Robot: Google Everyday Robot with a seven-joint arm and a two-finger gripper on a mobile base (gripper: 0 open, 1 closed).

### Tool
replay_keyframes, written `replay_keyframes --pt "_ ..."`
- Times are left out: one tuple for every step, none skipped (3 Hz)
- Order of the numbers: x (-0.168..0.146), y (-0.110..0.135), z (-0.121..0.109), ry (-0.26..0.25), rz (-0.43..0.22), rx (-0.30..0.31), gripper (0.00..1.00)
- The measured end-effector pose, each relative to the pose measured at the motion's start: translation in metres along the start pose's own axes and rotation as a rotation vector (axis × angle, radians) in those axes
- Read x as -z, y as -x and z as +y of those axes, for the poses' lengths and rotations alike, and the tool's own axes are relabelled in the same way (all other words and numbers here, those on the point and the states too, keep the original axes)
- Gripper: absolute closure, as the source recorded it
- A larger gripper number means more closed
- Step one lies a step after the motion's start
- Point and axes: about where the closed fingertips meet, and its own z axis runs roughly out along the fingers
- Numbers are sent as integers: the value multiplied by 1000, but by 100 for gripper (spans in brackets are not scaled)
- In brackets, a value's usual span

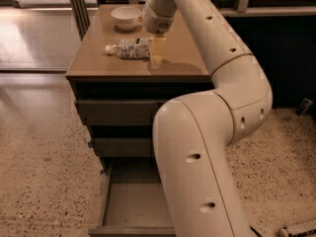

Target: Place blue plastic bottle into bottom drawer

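The blue plastic bottle (129,48) lies on its side on the cabinet top (180,58), cap to the left, well apart from the bottom drawer (129,207). The gripper (156,58) points down at the bottle's right end, just beside it and possibly touching; whether it is open or closed cannot be told, since it reads as a single pale block. The bottom drawer stands pulled out, grey interior exposed, but the arm (197,172) covers its right side and the frame edge cuts off its front. A white bowl (126,16) sits behind the bottle.
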Motion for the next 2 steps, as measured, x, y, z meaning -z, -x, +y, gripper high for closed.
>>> replay_keyframes --pt "-7 0 -4 2 2 1 0" --pt "-12 1 -8 -8 -1 2 18"
